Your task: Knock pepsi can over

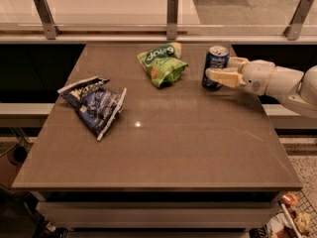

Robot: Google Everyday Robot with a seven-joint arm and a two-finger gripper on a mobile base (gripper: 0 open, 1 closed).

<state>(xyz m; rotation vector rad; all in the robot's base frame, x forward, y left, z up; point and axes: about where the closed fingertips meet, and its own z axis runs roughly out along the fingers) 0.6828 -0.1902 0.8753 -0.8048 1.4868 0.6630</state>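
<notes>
The pepsi can (216, 63), dark blue with a silver top, stands upright at the far right of the table (163, 152). My gripper (221, 68) reaches in from the right on a white arm (282, 83). Its near cream finger (220, 77) lies across the lower front of the can, and the far finger (238, 61) is behind the can's right side. The fingers are nearly closed, with the can partly between them.
A green snack bag (162, 63) lies left of the can. A blue-and-white chip bag (94, 103) lies at the table's left. A glass rail with metal posts (172, 14) runs behind the table. The table's right edge is close under my arm.
</notes>
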